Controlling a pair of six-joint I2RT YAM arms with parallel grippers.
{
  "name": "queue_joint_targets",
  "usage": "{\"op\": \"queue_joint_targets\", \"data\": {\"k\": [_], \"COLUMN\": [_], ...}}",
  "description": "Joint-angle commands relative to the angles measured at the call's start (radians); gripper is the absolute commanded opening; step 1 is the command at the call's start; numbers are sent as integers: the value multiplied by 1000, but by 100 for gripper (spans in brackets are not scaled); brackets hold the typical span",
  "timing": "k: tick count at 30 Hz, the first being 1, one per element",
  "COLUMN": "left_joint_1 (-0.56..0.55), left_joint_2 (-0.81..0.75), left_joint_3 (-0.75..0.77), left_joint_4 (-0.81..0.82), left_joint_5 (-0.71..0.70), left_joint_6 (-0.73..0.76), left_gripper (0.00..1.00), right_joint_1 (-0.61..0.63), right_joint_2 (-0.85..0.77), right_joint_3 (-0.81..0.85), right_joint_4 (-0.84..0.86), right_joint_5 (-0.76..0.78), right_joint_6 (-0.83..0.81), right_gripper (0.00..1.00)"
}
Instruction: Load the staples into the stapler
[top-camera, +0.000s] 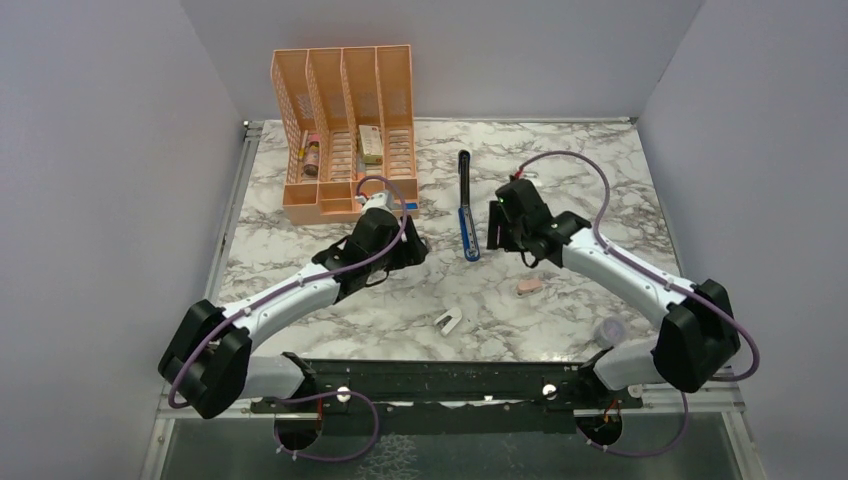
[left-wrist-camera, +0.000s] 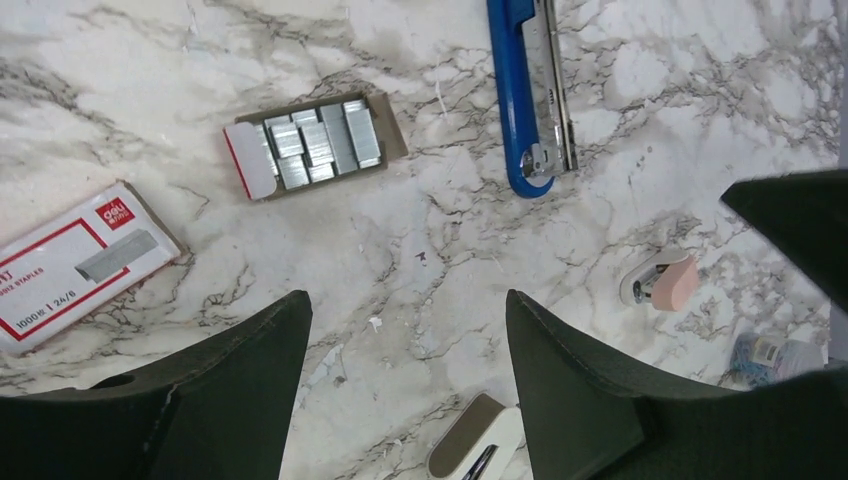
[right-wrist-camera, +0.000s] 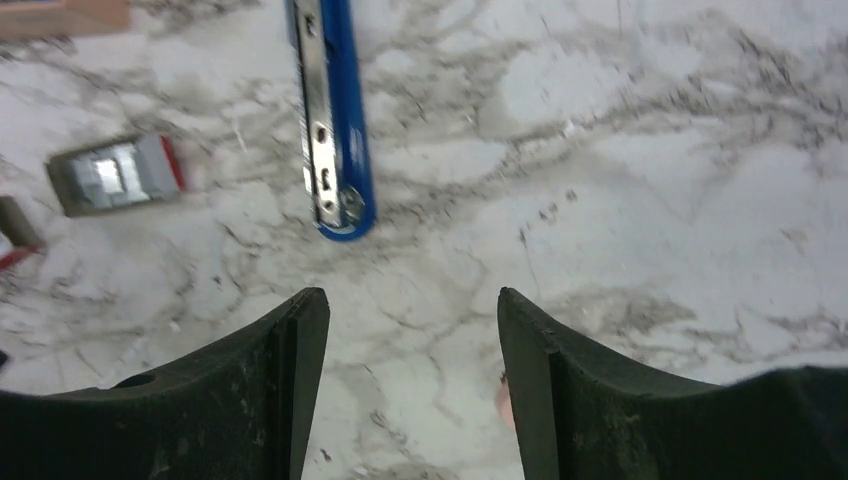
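Marble-veined tabletop (top-camera: 560, 170) is carrying everything. Top view: the stapler (top-camera: 466, 210) is lying opened out flat, black arm at the far end and blue channel at the near end, in the gap between the left hand (top-camera: 408, 243) and the right hand (top-camera: 497, 222); neither is touching it. Finger spread is not readable here. An orange file rack (top-camera: 345, 130) is standing beyond the left hand; a small pink-and-white stapler (top-camera: 529, 286) and a white clip (top-camera: 449, 321) are lying nearer the arm bases than either hand.

Left wrist view: the left hand's fingers (left-wrist-camera: 250, 380) are standing spread, gripping nothing. The staples (left-wrist-camera: 320, 143) are lying in their tray (left-wrist-camera: 390, 125) ahead and slightly left, their red-and-white box (left-wrist-camera: 75, 265) further left, the stapler's blue tip ahead to the right.

Right wrist view: the right hand's fingers (right-wrist-camera: 270, 390) are spread too, empty. The stapler is lying ahead-left, metal channel facing up; the tray is sitting further left, blurred.
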Motion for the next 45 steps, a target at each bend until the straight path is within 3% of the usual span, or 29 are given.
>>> {"op": "queue_joint_targets", "data": {"k": [1,8,25,30,34,42,45], "left_joint_1": [3,2,3,3,2,3,2], "left_joint_2": [-41,-12,19,37,44,63,70], "left_joint_3": [44,48,28,34,37,36,33], "left_joint_4": [25,80,76,63,53,58,65], "left_joint_5": [-18,36,45,40,38,48,53], "left_joint_6": [100,96,98,99,101,83,74], "left_gripper": [72,72,72,72,72,72,72], "right_joint_1": [-1,-1,-2,-2,-2,-3,-3], "right_joint_2": [-105,-163,-19,34,37,17,11], "right_joint_3": [-106,-262,-272,-291,-311,-315,-316], "right_joint_4": [-169,-238,-171,-172,-140,2,35], "right_joint_5": [74,89,185,198,192,76,33], "right_joint_6": [119,312,473,519,508,262,167], "right_gripper": [67,73,75,65,51,26,25]}}
